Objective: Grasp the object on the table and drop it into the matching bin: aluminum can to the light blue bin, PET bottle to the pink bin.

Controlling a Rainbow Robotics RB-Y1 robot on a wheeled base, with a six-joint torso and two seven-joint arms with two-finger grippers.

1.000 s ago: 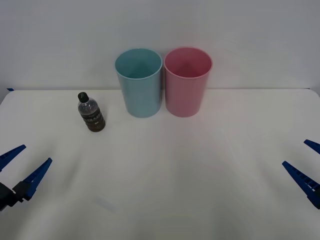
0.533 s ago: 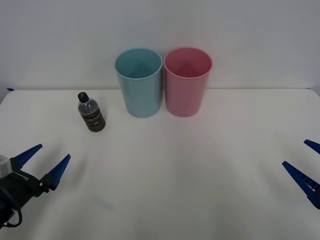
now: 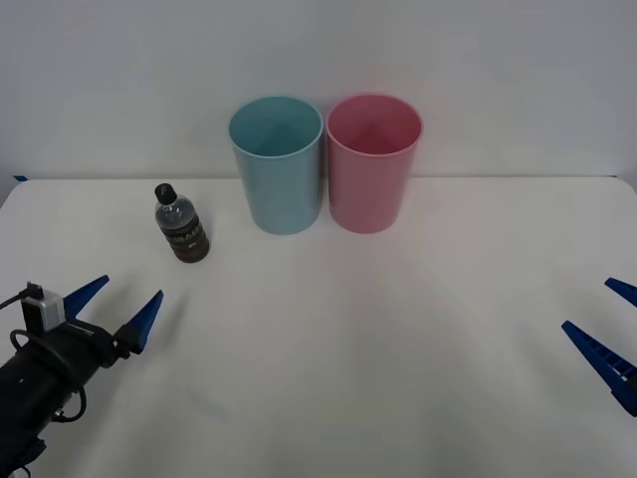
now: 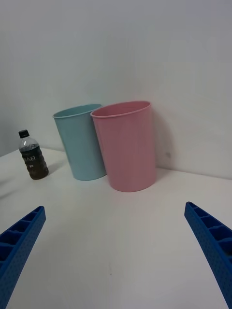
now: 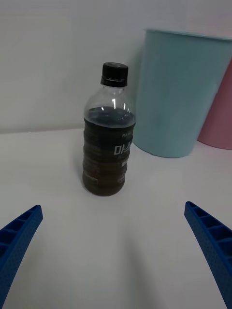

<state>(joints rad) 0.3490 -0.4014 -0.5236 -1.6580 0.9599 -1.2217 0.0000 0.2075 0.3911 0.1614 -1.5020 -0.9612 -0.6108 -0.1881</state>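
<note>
**Entry: left arm advancing on bottle, grasp not yet made**

- **Left gripper** (image 3: 121, 306): low at the table's near left side, blue fingers spread wide, nothing between them. Over the past second it moves forward and inward from the near left corner toward the bottle. Its own wrist view now frames the bottle centrally between the two fingers, so the approach looks well lined up.
- **PET bottle** (image 3: 181, 224): upright on the white table (image 3: 398, 329), black cap on, dark contents and label band. It stands to the left of the light blue bin, apart from it, and has not shifted. Still clear of the left gripper, with bare table between them.
- **Light blue bin** (image 3: 277, 164): upright at the table's far edge, touching or just beside the pink bin. Not the target for this item.
- **Pink bin** (image 3: 373, 162): upright, to the right of the blue one, mouth open. Judged the proper destination for a PET bottle.
- **Right gripper** (image 3: 609, 344): parked at the near right edge, fingers spread, unchanged.

**Status:** reach phase under way; closing on the bottle, lifting and carrying it past the blue bin all remain.
</note>
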